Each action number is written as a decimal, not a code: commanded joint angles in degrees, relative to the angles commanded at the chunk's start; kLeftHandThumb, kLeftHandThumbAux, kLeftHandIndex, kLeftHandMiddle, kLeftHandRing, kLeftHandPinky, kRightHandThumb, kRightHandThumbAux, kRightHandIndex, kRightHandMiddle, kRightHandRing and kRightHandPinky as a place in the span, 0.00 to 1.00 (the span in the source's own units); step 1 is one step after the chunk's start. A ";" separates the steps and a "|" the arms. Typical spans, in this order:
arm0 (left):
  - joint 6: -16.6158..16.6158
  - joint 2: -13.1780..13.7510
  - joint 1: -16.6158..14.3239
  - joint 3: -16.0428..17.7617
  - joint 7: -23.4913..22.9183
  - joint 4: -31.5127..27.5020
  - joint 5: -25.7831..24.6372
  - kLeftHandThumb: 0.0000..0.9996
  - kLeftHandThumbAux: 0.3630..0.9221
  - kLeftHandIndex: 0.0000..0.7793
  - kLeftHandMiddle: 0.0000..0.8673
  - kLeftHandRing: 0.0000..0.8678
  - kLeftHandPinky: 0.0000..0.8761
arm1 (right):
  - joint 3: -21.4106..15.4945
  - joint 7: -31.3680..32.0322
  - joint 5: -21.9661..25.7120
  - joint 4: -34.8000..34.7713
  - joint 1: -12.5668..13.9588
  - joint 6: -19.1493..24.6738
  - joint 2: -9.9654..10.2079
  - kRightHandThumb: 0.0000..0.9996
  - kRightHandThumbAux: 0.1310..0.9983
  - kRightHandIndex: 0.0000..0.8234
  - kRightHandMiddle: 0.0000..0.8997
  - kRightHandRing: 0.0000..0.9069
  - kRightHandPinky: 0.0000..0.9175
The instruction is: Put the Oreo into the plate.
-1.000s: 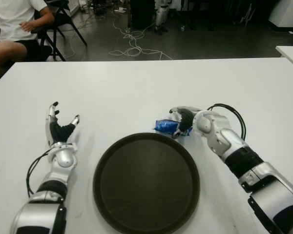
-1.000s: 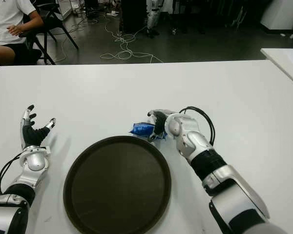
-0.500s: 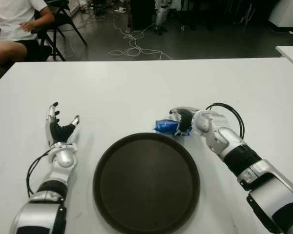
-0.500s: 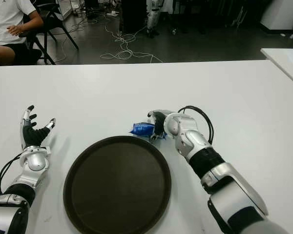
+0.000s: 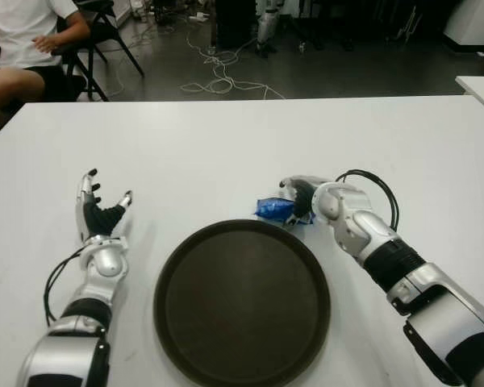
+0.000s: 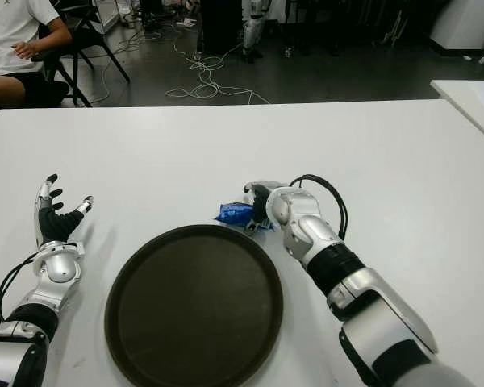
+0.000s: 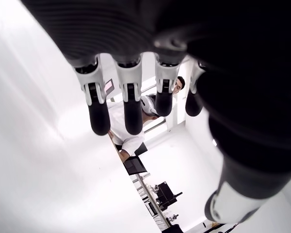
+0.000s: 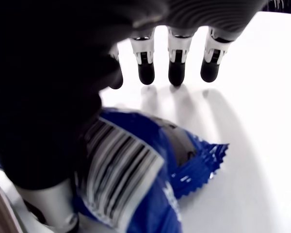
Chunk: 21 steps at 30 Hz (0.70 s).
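The small blue crinkly Oreo packet [image 5: 274, 209] lies on the white table [image 5: 226, 145], just past the rim of the round dark brown plate [image 5: 242, 300], at about 1 o'clock from the plate's middle. The right hand [image 5: 300, 198] is right over the packet, with its fingers [image 8: 176, 63] stretched out straight, not squeezing it. The left hand [image 5: 98, 213] is at about 10 o'clock from the plate, fingers spread and holding nothing.
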 joint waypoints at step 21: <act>0.66 -0.08 -0.05 -0.21 0.45 0.02 0.38 0.26 0.74 0.14 0.12 0.15 0.22 | 1.43 2.06 -0.27 0.87 -0.94 -0.94 0.63 0.00 0.74 0.06 0.11 0.08 0.00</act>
